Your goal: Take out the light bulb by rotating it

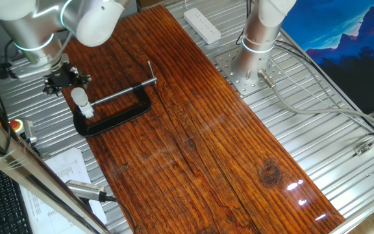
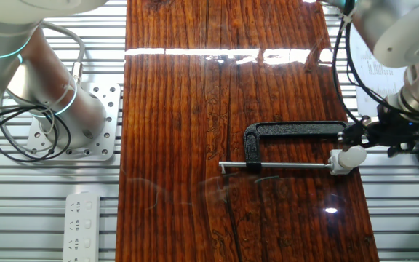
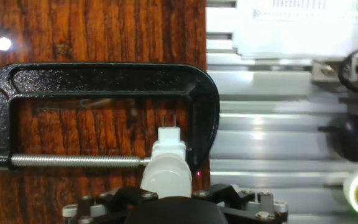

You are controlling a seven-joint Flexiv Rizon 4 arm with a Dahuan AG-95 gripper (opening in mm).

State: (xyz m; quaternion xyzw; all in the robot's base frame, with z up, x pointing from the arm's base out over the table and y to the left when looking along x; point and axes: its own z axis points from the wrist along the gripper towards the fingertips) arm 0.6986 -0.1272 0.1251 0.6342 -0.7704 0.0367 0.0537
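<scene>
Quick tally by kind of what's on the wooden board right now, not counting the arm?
Black C-clamp: 1
Light bulb, under the open hand: 1
White socket, at the end of the clamp's screw rod: 1
Total: 3

Dark wooden board (image 1: 200, 130) on slatted metal table (image 1: 317, 130), black C-clamp (image 1: 112, 117) lying on it

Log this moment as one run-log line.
stage: bulb under open gripper, not held | bulb: beside clamp jaw, at screw rod end | clamp: flat on wooden board
</scene>
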